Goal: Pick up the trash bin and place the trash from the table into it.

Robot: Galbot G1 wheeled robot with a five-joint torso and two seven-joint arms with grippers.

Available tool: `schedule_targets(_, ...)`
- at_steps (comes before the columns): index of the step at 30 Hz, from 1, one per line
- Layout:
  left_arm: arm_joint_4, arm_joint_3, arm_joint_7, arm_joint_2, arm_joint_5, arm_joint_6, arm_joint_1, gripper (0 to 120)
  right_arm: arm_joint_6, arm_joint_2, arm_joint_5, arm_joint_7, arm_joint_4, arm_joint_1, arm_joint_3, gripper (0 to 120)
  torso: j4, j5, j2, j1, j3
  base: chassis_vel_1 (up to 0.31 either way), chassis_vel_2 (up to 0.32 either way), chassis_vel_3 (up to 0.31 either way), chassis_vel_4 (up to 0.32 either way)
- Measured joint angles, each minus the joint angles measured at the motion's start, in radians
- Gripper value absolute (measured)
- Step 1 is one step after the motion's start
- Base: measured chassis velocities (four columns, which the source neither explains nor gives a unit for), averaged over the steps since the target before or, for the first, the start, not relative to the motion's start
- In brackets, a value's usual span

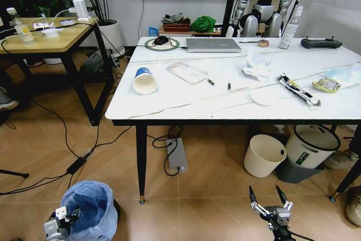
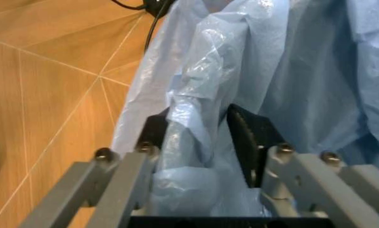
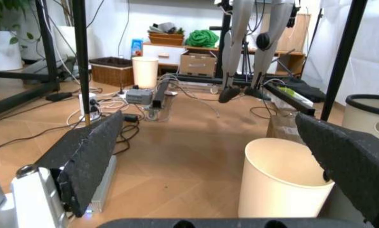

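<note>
Left gripper point(image 1: 61, 222) sat low on the floor at the robot's left, against the near rim of the trash bin point(image 1: 90, 207); from the left wrist view its two black fingers point(image 2: 246, 135) were closing on a bunched fold of the pale-blue bag point(image 2: 196, 118) at the rim. The bin stood on the wood floor, in front of the table's near-left leg and apart from it. Above, the table point(image 1: 186, 108) carried the trash spread along its top: a white paper cup point(image 1: 144, 80) with a blue band lay on its side toward the left end, a clear plastic pack point(image 1: 186, 73) just right of it, two small dark bits near the middle, then crumpled white tissues point(image 1: 256, 64), a flat white disc point(image 1: 264, 97), a long printed wrapper point(image 1: 298, 90) and, at the right edge, a yellowish wrapper point(image 1: 326, 85) on more tissue. A silver laptop point(image 1: 213, 44) and a black remote controller point(image 1: 320, 42) lay along the far edge. Under the table's right half stood a cream round open bin point(image 1: 264, 154) and, touching or just beside it, a grey-and-white lidded bin point(image 1: 309, 149). Right gripper point(image 1: 269, 198) hovered low at the robot's right, fingers spread apart and holding nothing; its wrist view looked across the floor between the parted fingers point(image 3: 91, 156) toward the cream bin point(image 3: 284, 183).
</note>
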Motion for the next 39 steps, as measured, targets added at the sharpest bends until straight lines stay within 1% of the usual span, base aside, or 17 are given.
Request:
schedule_targets(4,-0.001,-0.001,0.003,0.001,-0.001,0.001,0.000,11,0.000,0.000,0.000,0.000,0.000,-0.001,0.001,100,0.0001,0.0007,0.000,0.000,0.000,0.000,0.000,0.000,0.000)
schedule_targets(7,-0.006,-0.001,0.009,0.002,-0.001,0.001,0.004,4,0.000,0.000,0.000,0.000,0.001,-0.002,0.001,100,0.0002,0.0008,0.000,0.000,0.000,0.000,0.000,0.000,0.000)
schedule_targets(11,-0.031,0.007,0.022,0.003,-0.002,-0.002,0.025,0,0.000,0.000,0.000,0.000,0.002,-0.002,0.001,100,-0.0001,0.0005,0.000,0.000,0.000,0.000,0.000,0.000,0.000)
schedule_targets(14,-0.110,0.033,0.047,0.013,-0.009,-0.010,0.090,0,0.000,0.000,-0.001,0.000,0.005,-0.004,0.001,100,-0.0001,-0.0015,0.000,0.000,0.000,0.000,0.000,0.000,0.000)
schedule_targets(15,-0.110,0.033,0.047,0.013,-0.009,-0.010,0.090,0,0.000,0.000,-0.001,0.000,0.005,-0.004,0.001,100,-0.0001,-0.0015,0.000,0.000,0.000,0.000,0.000,0.000,0.000)
schedule_targets(19,-0.259,0.072,0.115,0.049,-0.040,-0.014,0.215,0,0.000,0.000,-0.004,0.000,0.010,-0.007,0.002,100,0.0003,-0.0011,0.000,0.000,0.000,0.000,0.000,0.000,0.000)
schedule_targets(21,-0.354,0.084,0.180,0.076,-0.077,-0.015,0.281,0,-0.002,0.000,-0.008,0.000,0.016,-0.008,0.001,100,0.0002,-0.0007,0.000,0.000,0.000,0.000,0.000,0.000,0.000)
schedule_targets(22,-0.354,0.084,0.180,0.076,-0.077,-0.015,0.281,0,-0.002,0.000,-0.008,0.000,0.016,-0.008,0.001,100,0.0002,-0.0007,0.000,0.000,0.000,0.000,0.000,0.000,0.000)
schedule_targets(26,-0.551,0.104,0.260,0.134,-0.146,-0.025,0.399,0,-0.009,0.000,-0.021,0.000,0.032,-0.014,-0.003,100,-0.0001,-0.0001,0.000,0.000,0.000,0.000,0.000,0.000,0.000)
schedule_targets(27,-0.551,0.104,0.260,0.134,-0.146,-0.025,0.399,0,-0.009,0.000,-0.021,0.000,0.032,-0.014,-0.003,100,-0.0001,-0.0001,0.000,0.000,0.000,0.000,0.000,0.000,0.000)
schedule_targets(28,-0.600,0.110,0.268,0.147,-0.163,-0.034,0.428,0,-0.011,0.000,-0.025,0.000,0.038,-0.015,-0.003,100,-0.0001,-0.0001,0.000,0.000,0.000,0.000,0.000,0.000,0.000)
schedule_targets(29,-0.713,0.128,0.275,0.175,-0.208,-0.069,0.503,0,-0.017,0.000,-0.036,0.000,0.052,-0.023,-0.007,100,0.0000,0.0000,0.000,0.000,0.000,0.000,0.000,0.000,0.000)
schedule_targets(31,-0.777,0.140,0.274,0.185,-0.234,-0.084,0.544,0,-0.020,0.000,-0.043,0.000,0.058,-0.027,-0.008,100,0.0000,0.0000,0.000,0.000,0.000,0.000,0.000,0.000,0.000)
schedule_targets(32,-0.839,0.152,0.270,0.192,-0.258,-0.087,0.578,0,-0.021,0.000,-0.051,0.001,0.064,-0.031,-0.010,100,0.0000,-0.0001,0.000,0.000,0.000,0.000,0.000,0.000,0.000)
schedule_targets(33,-0.839,0.152,0.270,0.192,-0.258,-0.087,0.578,0,-0.021,0.000,-0.051,0.001,0.064,-0.031,-0.010,100,0.0000,-0.0001,0.000,0.000,0.000,0.000,0.000,0.000,0.000)
schedule_targets(37,-1.002,0.179,0.238,0.208,-0.292,-0.070,0.666,0,-0.023,0.000,-0.069,0.005,0.079,-0.044,-0.010,100,-0.0002,0.0003,0.000,0.000,0.000,0.000,0.000,0.000,0.000)
schedule_targets(39,-1.028,0.188,0.232,0.212,-0.296,-0.065,0.684,0,-0.023,0.000,-0.071,0.005,0.080,-0.047,-0.009,100,0.0000,0.0005,0.000,0.000,0.000,0.000,0.000,0.000,0.000)
